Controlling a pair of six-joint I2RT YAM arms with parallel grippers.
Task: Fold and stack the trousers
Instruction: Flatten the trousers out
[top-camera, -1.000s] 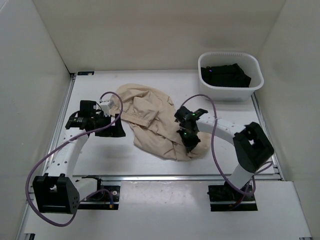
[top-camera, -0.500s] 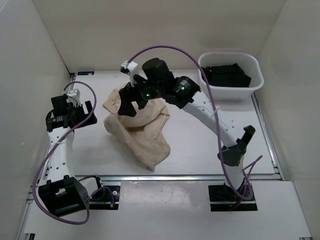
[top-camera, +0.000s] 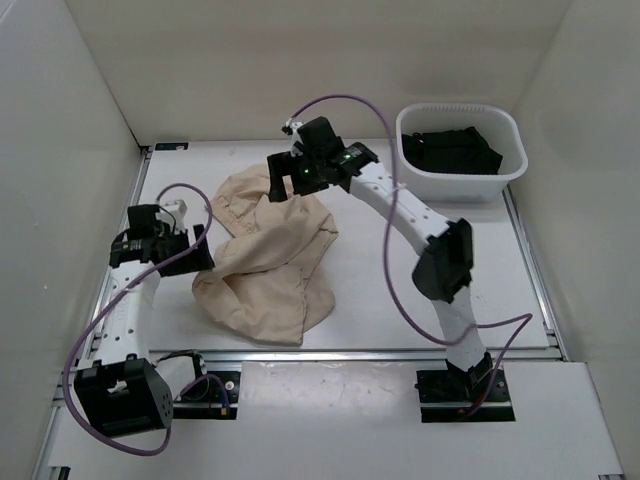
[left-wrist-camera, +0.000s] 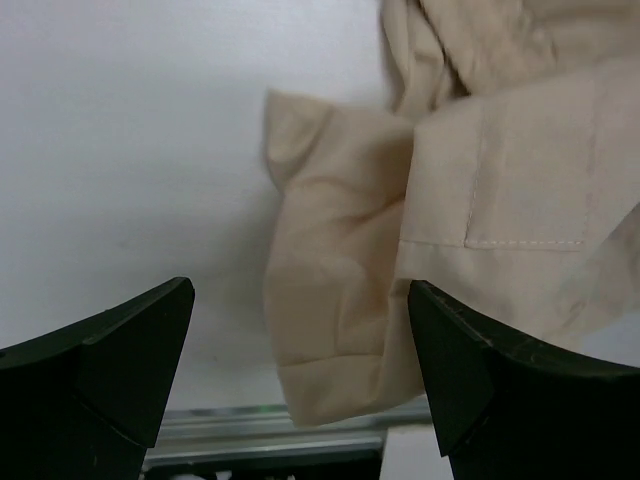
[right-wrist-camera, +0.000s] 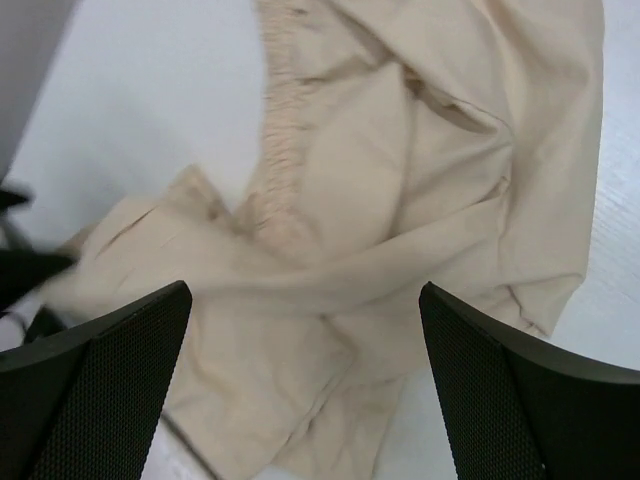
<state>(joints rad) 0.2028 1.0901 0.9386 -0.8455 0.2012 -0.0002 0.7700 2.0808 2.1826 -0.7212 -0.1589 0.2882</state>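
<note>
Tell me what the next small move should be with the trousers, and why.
Probably ease the left gripper forward and close on the loose edge of the trousers ahead of its open jaws. They lie in a crumpled heap and neither gripper holds them; the right gripper hovers open above the far end. Taking an edge would let the heap be spread flat.

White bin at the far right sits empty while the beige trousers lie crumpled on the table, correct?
Not empty: the white bin holds dark clothing, as the top external view shows. The beige trousers do lie crumpled on the table.
</note>
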